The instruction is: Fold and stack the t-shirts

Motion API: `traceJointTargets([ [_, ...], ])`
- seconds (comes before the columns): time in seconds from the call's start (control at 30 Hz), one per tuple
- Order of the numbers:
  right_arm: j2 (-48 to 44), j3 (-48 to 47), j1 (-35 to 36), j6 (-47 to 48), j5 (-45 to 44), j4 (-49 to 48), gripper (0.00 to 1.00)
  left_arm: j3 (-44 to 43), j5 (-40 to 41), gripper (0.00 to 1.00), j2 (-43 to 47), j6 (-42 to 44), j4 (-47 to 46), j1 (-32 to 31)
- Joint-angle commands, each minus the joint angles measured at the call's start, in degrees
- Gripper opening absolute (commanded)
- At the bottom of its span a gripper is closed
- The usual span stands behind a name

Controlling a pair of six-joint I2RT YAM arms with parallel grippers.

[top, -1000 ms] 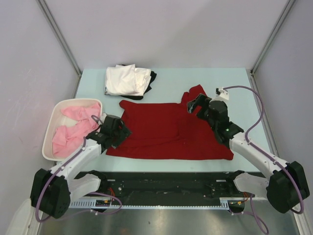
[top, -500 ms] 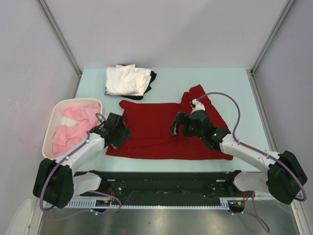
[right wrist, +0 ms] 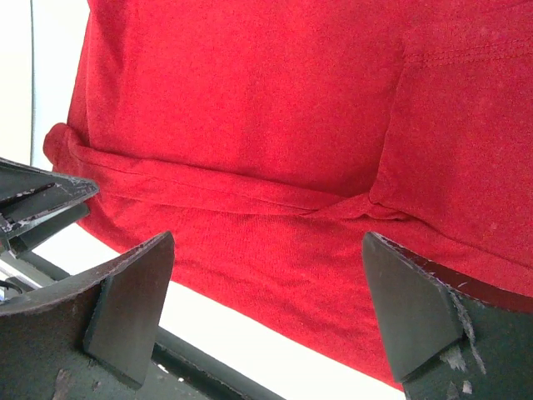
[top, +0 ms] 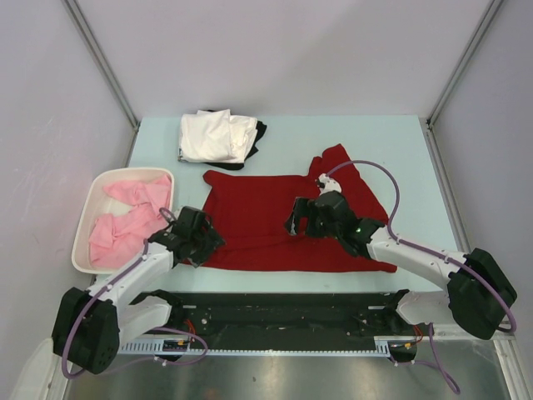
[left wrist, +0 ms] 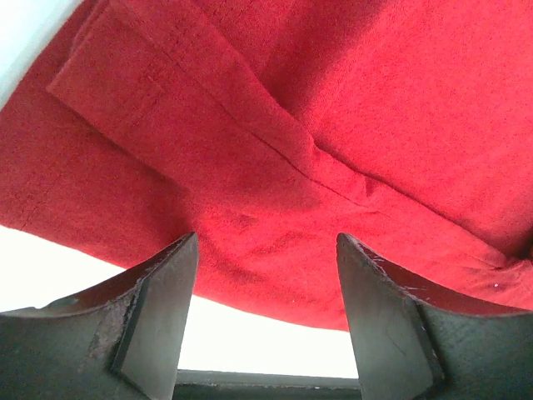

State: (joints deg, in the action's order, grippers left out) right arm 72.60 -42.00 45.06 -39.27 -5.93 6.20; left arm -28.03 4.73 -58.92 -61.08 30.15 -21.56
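Top external view: dark red t-shirt (top: 275,208), lying spread and mostly flat at the middle of the desk (top: 400,142), near edge along the desk's near side, one lobe of cloth jutting at the far right corner. White t-shirt (top: 212,136), folded, at the far left of the desk, resting on a black t-shirt (top: 260,131) of which only an edge shows. Pink t-shirt (top: 125,218), unfolded, heaped in the basket (top: 133,172) at the left. Left end effector (top: 204,242), over the red shirt's near left corner; right end effector (top: 300,223), over its middle, right of centre. Left wrist view: fingers (left wrist: 154,308) spread apart, nothing between them, red cloth just beneath; a turned-in flap (left wrist: 166,92) with a stitched hem lies on the body of the shirt, and bare desk shows past the near edge. Right wrist view: fingers (right wrist: 125,304) spread at their widest, empty; a rolled ridge (right wrist: 216,196) of cloth crosses the shirt from side to side. Step in hand, by judgement: the fold of the dark red t-shirt, begun but not finished; it is not yet stacked, and the pink one awaits. Next move likely calls for both end effectors to lower, pinch the cloth at matched points without gathering the layer below, and carry it over evenly so the ridge flattens rather than doubles.
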Motion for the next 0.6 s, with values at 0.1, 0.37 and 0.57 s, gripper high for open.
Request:
traceJointTargets([
  [0.1,-1.05,-0.28,0.38,-0.02,-0.92,0.66,1.00,-2.20,2.74,0.73,-3.31,-0.62,-4.57,0.29],
  [0.37,-2.90,2.09,0.21,-0.37,-1.62,-0.04,1.00,-5.89,6.87,0.74,-8.58,1.40,-7.03,0.29],
  [0.57,-2.81,3.32,0.21,-0.81,-1.62,-0.48,1.00,-7.82,8.18,0.74,-10.60,1.40,-8.71,0.29],
])
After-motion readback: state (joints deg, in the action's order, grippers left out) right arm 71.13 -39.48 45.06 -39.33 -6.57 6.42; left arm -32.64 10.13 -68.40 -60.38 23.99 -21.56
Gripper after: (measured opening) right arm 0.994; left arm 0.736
